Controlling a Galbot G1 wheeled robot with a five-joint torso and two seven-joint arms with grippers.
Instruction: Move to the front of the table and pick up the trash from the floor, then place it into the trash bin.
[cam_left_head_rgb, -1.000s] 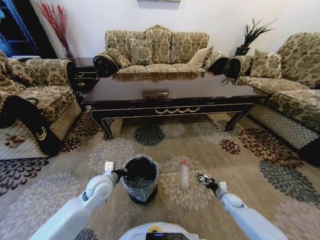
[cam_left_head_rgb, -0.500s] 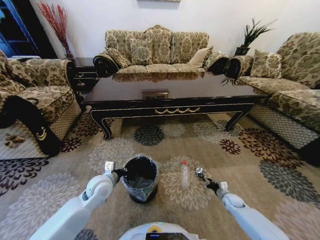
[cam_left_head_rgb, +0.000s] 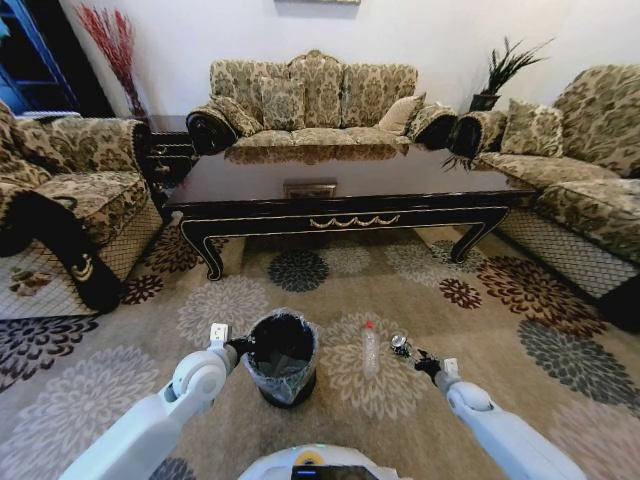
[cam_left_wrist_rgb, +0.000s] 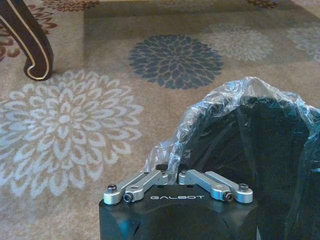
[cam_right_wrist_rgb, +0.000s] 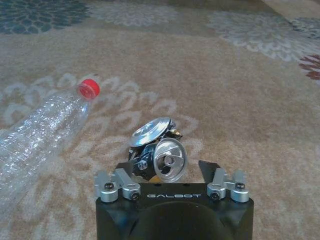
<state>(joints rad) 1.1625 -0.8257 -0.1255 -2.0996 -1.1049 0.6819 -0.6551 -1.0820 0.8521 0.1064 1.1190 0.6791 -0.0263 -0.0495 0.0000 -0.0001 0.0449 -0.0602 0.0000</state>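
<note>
My right gripper (cam_left_head_rgb: 403, 348) is low over the floor (cam_left_head_rgb: 480, 330), just beside the clear bottle (cam_left_head_rgb: 370, 348), which lies on a pale medallion with its red cap toward the table (cam_left_head_rgb: 340, 190). A second ago this gripper sat at about the same spot and the silver piece was already visible at its tip; now it has barely moved, and the small dark-and-silver trash piece (cam_right_wrist_rgb: 159, 150) shows between the jaws. In the right wrist view the fingers look open around it, the piece still on the carpet as far as I can judge. Reading: the litter piece is not yet secured; transfer to the trash bin (cam_left_head_rgb: 280, 355) is not yet done, and the bottle (cam_right_wrist_rgb: 42, 127) remains on the floor. My left gripper (cam_left_wrist_rgb: 177, 176) has stayed at the bin's near rim, jaws drawn together on a fold of the bag liner (cam_left_wrist_rgb: 210, 115), steadying the bin. The bin stands to the left of the bottle, near it.
</note>
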